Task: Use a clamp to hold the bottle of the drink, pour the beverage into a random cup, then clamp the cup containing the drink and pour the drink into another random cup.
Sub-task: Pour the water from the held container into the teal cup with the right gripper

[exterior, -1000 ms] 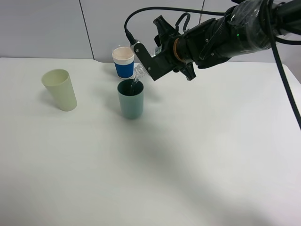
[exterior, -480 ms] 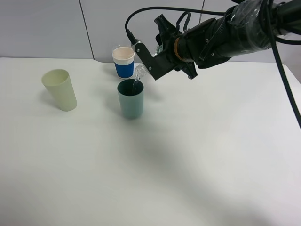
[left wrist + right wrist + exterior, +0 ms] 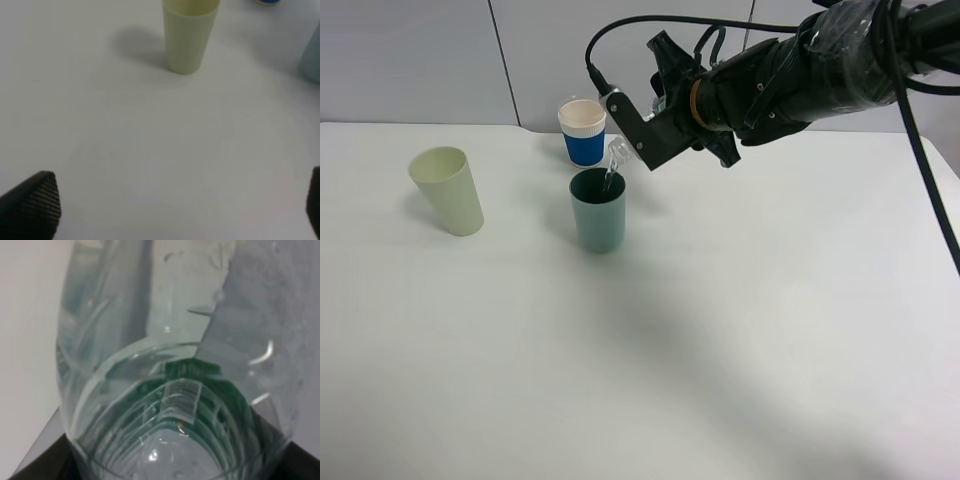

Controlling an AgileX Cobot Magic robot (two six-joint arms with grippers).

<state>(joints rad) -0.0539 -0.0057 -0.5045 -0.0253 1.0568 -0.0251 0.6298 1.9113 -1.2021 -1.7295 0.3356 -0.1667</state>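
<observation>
Right gripper [image 3: 642, 125] clamped on bottle [image 3: 615, 157], mouth tipped over teal cup [image 3: 598, 212] near table [image 3: 740, 360] back edge. Left gripper [image 3: 172, 207] wide open, empty. Advice: keep mouth inside rim, tilt slowly.

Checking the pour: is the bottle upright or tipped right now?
Tipped: the bottle slants neck-down from the arm, its mouth just above the rim of the teal tumbler.

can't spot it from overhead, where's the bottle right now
In the high view the bottle is tilted in the right gripper, left of centre toward the back, its mouth over the teal cup standing in front of the blue-and-cream cup.
</observation>
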